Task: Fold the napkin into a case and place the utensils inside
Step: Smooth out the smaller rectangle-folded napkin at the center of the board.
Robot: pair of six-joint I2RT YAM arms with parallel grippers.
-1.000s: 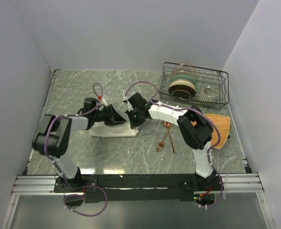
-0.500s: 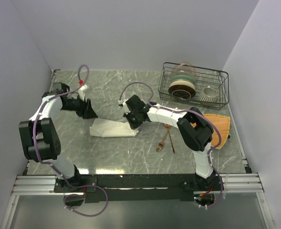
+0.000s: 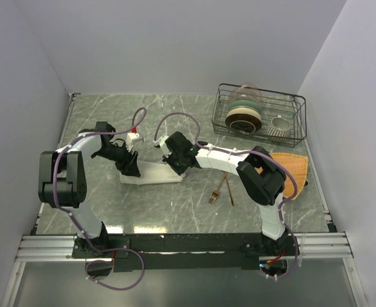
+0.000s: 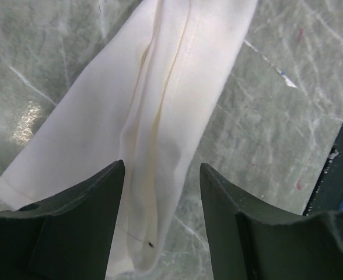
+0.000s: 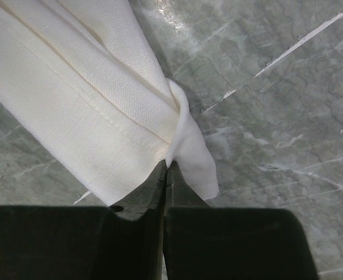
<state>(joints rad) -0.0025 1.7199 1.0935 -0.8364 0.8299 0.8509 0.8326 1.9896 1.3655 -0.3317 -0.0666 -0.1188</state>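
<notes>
The cream-white napkin point(image 3: 153, 174) lies folded into a narrow long strip on the marble table. My left gripper point(image 3: 132, 169) hangs open over its left end. In the left wrist view the napkin point(image 4: 160, 105) runs between the spread fingers of the left gripper point(image 4: 161, 181) without being gripped. My right gripper point(image 3: 178, 166) is at the strip's right end. Seen from its wrist, the right gripper point(image 5: 167, 168) is shut on a bunched corner of the napkin point(image 5: 84, 99). The copper fork point(image 3: 217, 190) and spoon point(image 3: 227, 179) lie crossed to the right, apart from the cloth.
A black wire dish rack point(image 3: 302, 112) with stacked bowls and a cup stands at the back right. An orange woven mat point(image 3: 295, 167) lies behind the right arm's elbow. Grey walls close in the table on both sides.
My left gripper let go of the napkin and opened, swung out to the back left, then came back over the strip's left end. The right gripper stayed shut on the right end.
</notes>
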